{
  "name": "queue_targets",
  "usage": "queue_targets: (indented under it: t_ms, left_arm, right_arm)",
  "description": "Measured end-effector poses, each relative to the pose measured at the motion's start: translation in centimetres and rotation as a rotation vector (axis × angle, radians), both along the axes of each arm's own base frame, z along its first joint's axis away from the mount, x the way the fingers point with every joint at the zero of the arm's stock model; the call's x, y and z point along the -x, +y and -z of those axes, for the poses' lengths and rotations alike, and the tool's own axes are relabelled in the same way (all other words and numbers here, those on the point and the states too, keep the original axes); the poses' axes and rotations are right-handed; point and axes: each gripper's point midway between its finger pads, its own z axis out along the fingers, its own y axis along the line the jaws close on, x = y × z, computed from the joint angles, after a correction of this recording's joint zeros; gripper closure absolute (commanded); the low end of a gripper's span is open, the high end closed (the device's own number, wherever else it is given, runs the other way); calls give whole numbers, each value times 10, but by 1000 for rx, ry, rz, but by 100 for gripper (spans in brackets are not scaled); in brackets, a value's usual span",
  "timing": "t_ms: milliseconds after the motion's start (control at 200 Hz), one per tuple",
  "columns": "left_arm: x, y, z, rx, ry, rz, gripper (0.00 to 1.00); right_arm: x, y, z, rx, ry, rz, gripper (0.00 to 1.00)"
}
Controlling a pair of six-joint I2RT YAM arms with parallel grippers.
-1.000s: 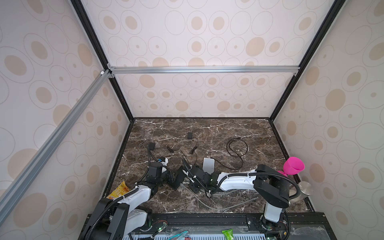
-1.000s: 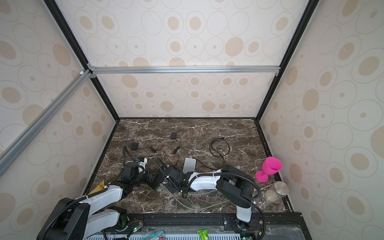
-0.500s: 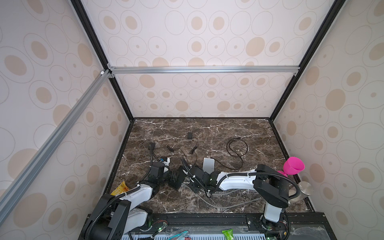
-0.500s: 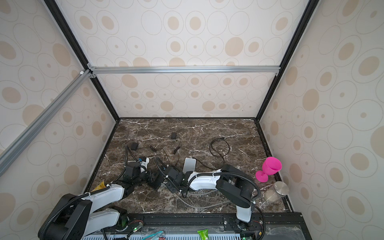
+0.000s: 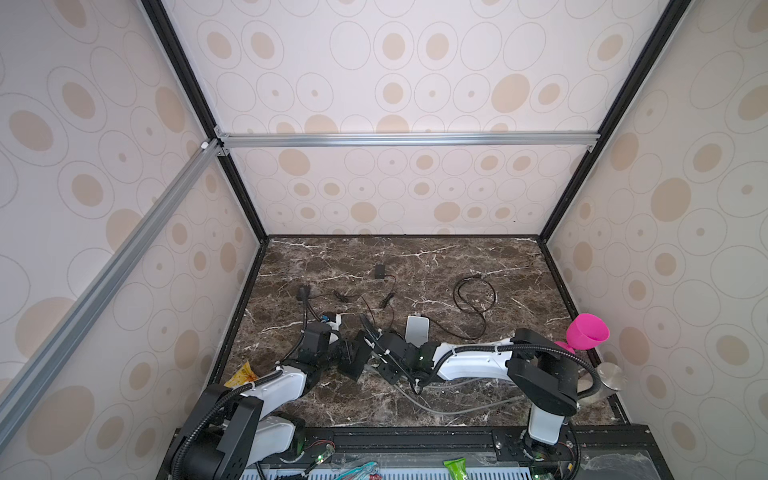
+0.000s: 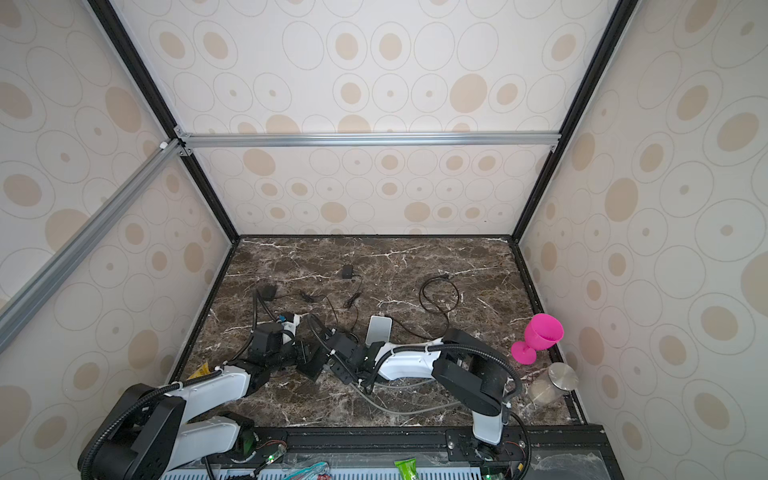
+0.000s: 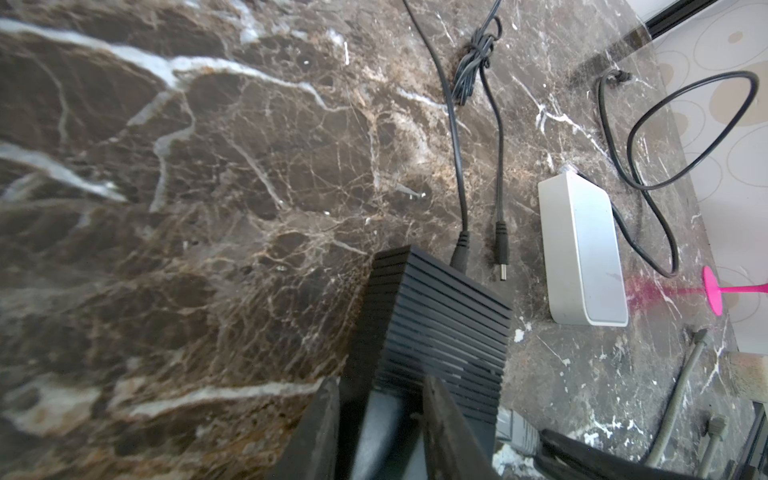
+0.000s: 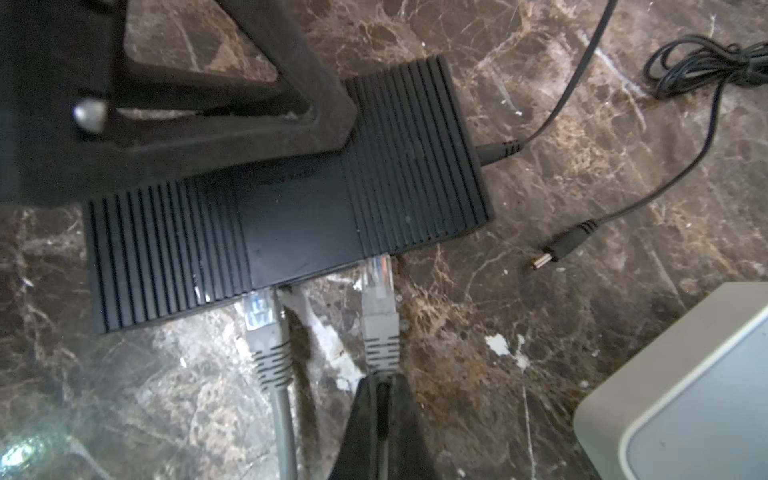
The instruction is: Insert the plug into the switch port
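On the brown marble tabletop (image 5: 457, 257) I see a white rectangular plastic box (image 5: 417, 330) lying flat, with a loose black barrel connector (image 8: 557, 249) just beside it. Farther back lie a looped black cable (image 5: 473, 297) and a small black adapter block (image 5: 379, 271). By the right edge, a pink plastic goblet (image 5: 588, 334) is near a metal-lidded glass jar (image 5: 611, 378).

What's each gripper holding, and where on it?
Right gripper: grey plug, rear of its boot. Left gripper: black switch, edge away from that plug.

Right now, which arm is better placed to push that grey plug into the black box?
Right. The right gripper pinches the grey plug, tip at the port edge of the black switch; the left gripper only holds it.
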Motion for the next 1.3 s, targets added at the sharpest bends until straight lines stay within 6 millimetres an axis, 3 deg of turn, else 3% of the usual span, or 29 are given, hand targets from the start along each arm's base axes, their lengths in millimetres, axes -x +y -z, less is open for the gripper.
queue_targets:
  t_ms: [325,655,1301]
  left_arm:
    - [-6,-4,0,-1,4,10,66]
    - [-13,-12,0,-2,-8,50,66]
    - [-26,-32,-1,-45,-86,84,69]
  right_arm:
    - [3,2,4,-2,-34,-74,100]
    - [-14,-5,7,67,-203,-218,100]
    - [-37,-20,1,109,-138,-298,100]
